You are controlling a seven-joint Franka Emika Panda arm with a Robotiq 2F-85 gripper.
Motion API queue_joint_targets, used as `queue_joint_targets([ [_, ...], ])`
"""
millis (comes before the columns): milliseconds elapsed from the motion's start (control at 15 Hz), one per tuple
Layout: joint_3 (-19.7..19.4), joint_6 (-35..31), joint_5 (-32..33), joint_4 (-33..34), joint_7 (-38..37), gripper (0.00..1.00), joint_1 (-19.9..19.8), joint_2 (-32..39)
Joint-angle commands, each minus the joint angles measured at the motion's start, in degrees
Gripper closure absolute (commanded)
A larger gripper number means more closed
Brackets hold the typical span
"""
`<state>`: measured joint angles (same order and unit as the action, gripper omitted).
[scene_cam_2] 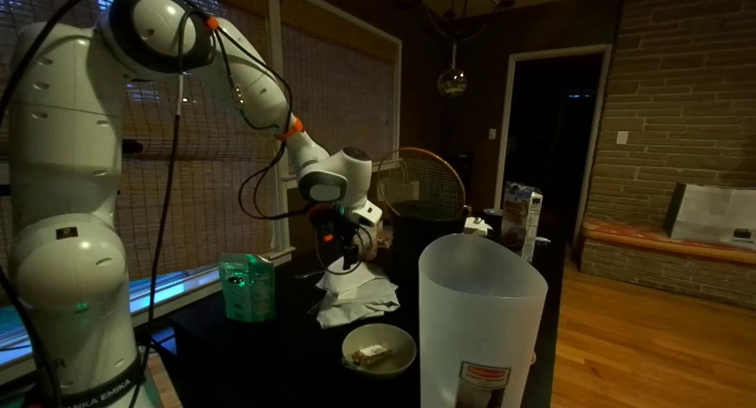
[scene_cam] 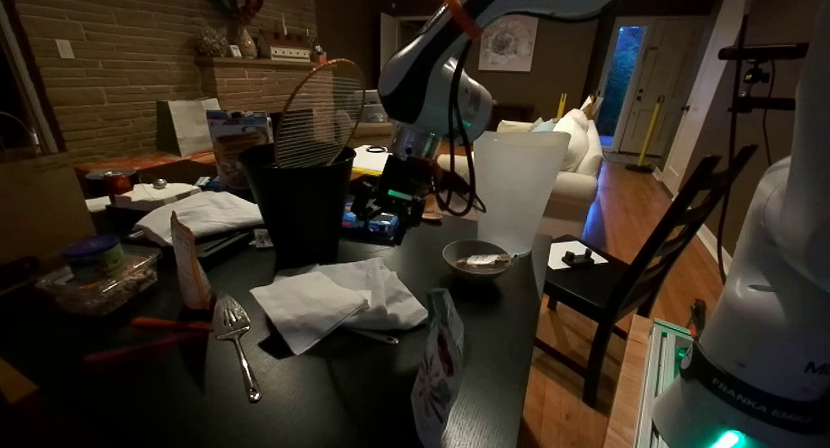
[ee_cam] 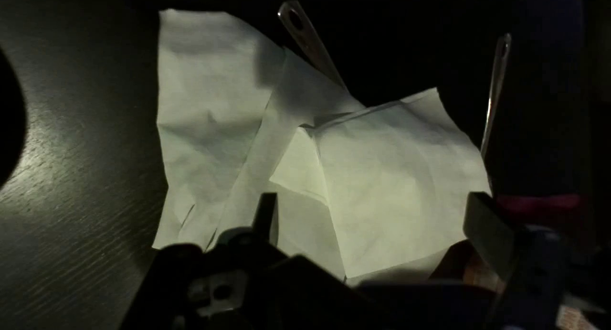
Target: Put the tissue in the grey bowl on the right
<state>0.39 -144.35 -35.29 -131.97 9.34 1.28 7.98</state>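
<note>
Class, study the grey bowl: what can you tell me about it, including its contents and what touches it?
The grey bowl is small, round and shallow, smooth-looking and perhaps ceramic, with a paler rim. It stands upright on the dark table, beside the tall whitish container, a narrow gap showing between them in an exterior view. A brown-and-white item, apparently packaged, lies inside; one end seems to reach the rim. The table and that item touch the bowl; its underside is hidden.

One gripper (ee_cam: 370,216), one bowl (scene_cam_2: 403,348), one wrapped snack (scene_cam_2: 372,353), one bucket (scene_cam: 301,211), one racket (scene_cam: 321,116), one jug (scene_cam: 520,188), two standing packs (scene_cam_2: 247,288), one cloth (scene_cam: 202,216), one spatula (scene_cam: 231,318), one other metal handle (ee_cam: 316,48), one chair (scene_cam: 595,294) and one sofa (scene_cam: 581,153). White tissue (ee_cam: 396,186) lies in overlapping layers; how many sheets cannot be told.
</note>
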Motion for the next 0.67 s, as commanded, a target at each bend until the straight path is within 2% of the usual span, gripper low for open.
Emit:
queue_joint_targets([
  [0,7.0,-2.1,-15.7,1.5,8.7,0.00,-6.9,4.0],
  [133,9.6,0.0,-24.8,3.3,16.4,0.00,-9.7,7.0],
  [200,7.5,0.5,-29.6,3.3,21.5,0.00,-7.4,8.1],
  [333,6.7,1.0,-30.5,4.0,25.4,0.00,-6.8,10.8],
  [467,5.5,1.9,-25.9,4.7,26.4,0.00,-5.9,14.1],
  [600,5.3,2.0,-25.4,5.9,28.7,0.00,-5.9,17.0],
])
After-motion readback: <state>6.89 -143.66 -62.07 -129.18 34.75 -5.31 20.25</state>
